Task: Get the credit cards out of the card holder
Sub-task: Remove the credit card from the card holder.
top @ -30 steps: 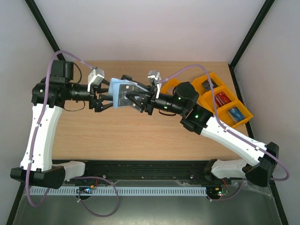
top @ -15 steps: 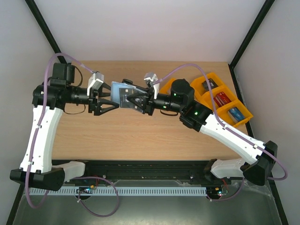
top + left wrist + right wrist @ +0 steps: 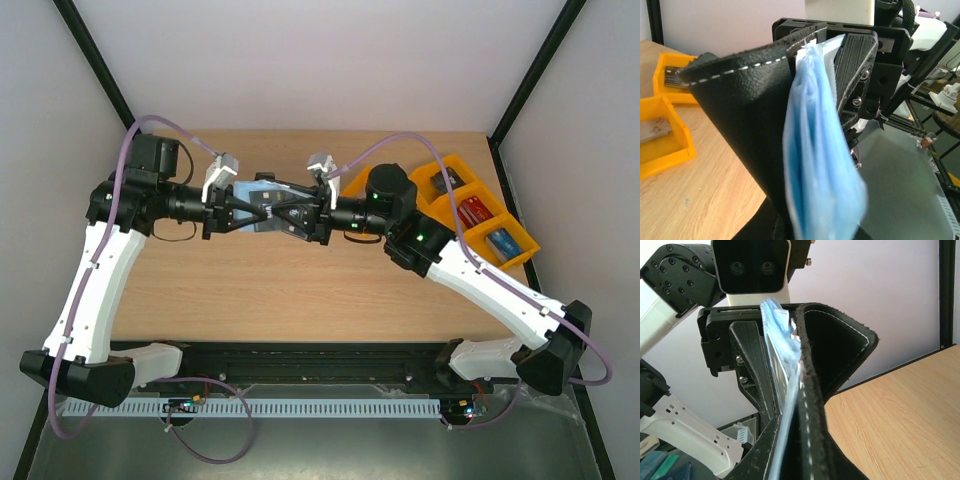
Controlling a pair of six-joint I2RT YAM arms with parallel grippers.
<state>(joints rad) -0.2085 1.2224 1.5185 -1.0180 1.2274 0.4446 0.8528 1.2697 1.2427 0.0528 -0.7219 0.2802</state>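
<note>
Black holder [image 3: 263, 203] hangs between the tools — left gripper [image 3: 242, 211] pinches its blue pockets [image 3: 820, 165], right gripper [image 3: 287, 213] clamps the cover [image 3: 745, 105] opposite. Part slowly; cards visible.

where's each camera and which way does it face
Top external: above and behind the robot, looking down at the table; left gripper and right gripper show, both on the card holder.
Left wrist: faces the right gripper and orange trays.
Right wrist: faces back at the left gripper and the left wrist camera.
Both wrist views share the card holder, close up.
</note>
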